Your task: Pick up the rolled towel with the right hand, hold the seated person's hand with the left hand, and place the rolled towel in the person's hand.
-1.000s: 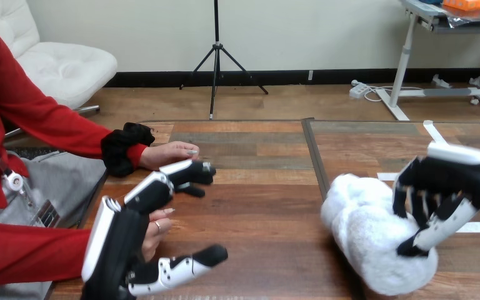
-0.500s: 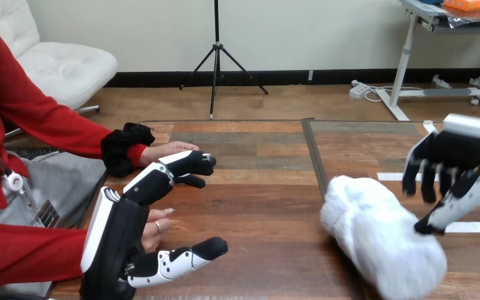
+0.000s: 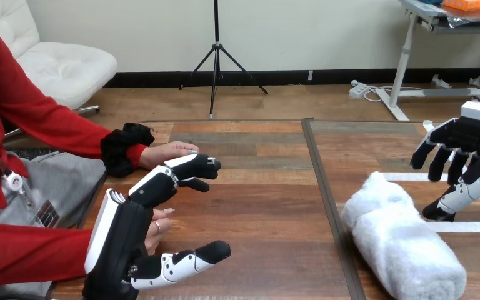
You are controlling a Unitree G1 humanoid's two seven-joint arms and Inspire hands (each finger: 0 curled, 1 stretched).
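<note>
The rolled white towel lies flat on the table at the lower right, its length running toward the front right corner. My right hand hovers open just above and to the right of it, fingers hanging down and thumb near the towel's far end, apart from it. My left hand is open at the lower left, with fingers and thumb stretched out. It sits over the person's hand, which peeks out beneath it with its fingertips on the wood. No finger of mine curls round that hand.
The person's other hand rests on the table behind my left fingers. White tape lines mark the table at the right. A dark seam runs front to back just left of the towel.
My right hand has let go of the towel and pulled up and to the right. The towel has dropped flat onto the table. My left hand has barely moved.
</note>
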